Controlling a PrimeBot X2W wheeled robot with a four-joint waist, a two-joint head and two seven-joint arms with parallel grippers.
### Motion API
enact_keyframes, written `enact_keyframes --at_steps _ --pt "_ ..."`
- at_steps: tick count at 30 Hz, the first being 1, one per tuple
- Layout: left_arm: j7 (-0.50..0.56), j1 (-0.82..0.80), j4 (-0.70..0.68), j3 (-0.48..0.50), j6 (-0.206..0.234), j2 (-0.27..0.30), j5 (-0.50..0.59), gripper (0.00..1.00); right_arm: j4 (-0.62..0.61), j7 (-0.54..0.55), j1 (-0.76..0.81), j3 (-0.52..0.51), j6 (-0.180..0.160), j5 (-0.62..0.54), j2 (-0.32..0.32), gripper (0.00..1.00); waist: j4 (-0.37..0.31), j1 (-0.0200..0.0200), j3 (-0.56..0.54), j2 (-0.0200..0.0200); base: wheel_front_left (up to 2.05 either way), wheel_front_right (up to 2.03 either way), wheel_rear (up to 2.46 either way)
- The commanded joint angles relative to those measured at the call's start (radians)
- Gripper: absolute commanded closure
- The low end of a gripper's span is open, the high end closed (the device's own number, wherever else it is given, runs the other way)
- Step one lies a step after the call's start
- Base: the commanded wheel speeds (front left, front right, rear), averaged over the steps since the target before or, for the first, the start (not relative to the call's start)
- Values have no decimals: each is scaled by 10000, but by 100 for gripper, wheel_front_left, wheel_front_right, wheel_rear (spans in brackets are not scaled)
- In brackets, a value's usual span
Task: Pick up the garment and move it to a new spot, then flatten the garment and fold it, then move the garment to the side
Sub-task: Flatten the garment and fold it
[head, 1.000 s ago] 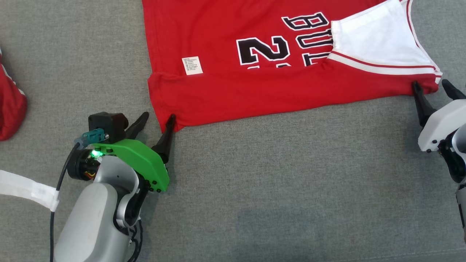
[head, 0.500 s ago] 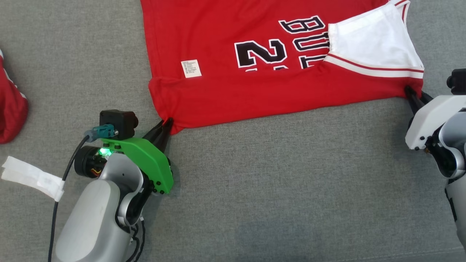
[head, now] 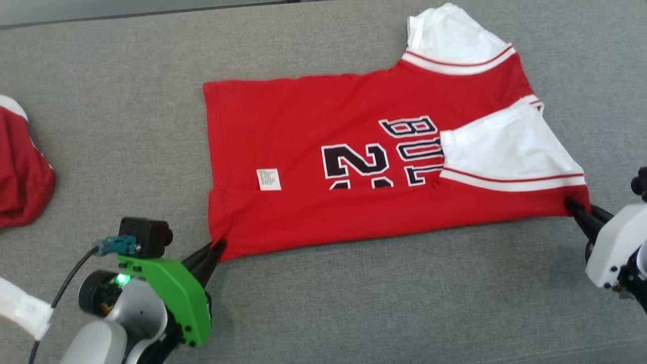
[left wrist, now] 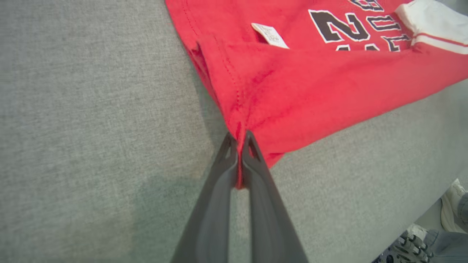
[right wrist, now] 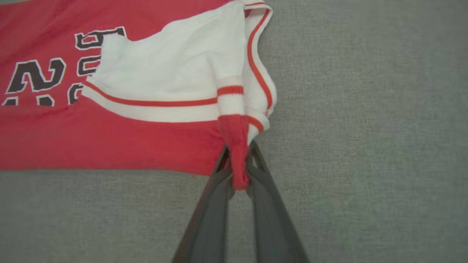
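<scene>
Twin claws pinch the near corners of a red jersey (head: 283, 126) spread on the grey bench (head: 354, 303).

Head view: the jersey's long axis runs left to right, its near edge strung between the left claw (head: 217, 247), closed on the hem corner, and the right claw (head: 571, 203), closed on the corner below the white sleeve (head: 505, 146). Left wrist view: the left claw (left wrist: 239, 140) clamps red hem. Right wrist view: the right claw (right wrist: 240, 148) nips a bunched red corner; each arm looks placed for the fold.
</scene>
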Motion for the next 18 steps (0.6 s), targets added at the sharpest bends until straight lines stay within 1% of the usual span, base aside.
enact_keyframes --at_steps 1,5,8,10,11,12,13,15,18 --pt "149 594 -461 154 142 295 -153 100 -386 173 582 -191 -18 175 -12 100 -324 0 -346 108 0 0 0" --pt "332 1968 -1541 263 521 535 -312 100 -954 380 1633 -520 -17 294 281 100 -500 0 -261 108 0 0 0" --pt "217 2695 -1918 298 772 415 -427 100 -838 286 2028 -639 -17 334 643 100 -544 0 -106 108 0 0 0" --pt "106 2944 -1997 268 900 378 -330 100 -727 149 2117 -663 -17 170 758 100 -540 0 8 108 0 0 0" --pt "20 3004 -2022 281 970 306 -320 100 -683 71 2116 -625 -17 136 807 91 -527 0 55 108 0 0 0" --pt "-35 3044 -2048 294 1022 238 -318 67 -677 -23 2108 -569 -17 109 806 9 -505 0 99 108 0 0 0" --pt "-96 3057 -2099 279 1011 231 -294 2 -690 -86 2103 -546 -17 128 760 0 -484 0 141 108 0 0 0" --pt "-164 3116 -2190 314 987 275 -345 0 -859 -146 2073 -453 -17 230 513 0 -450 0 211 108 0 0 0" --pt "-219 2931 -2392 561 1029 586 -159 0 -1157 -32 1869 -719 -15 402 188 0 -372 0 321 108 0 0 0"
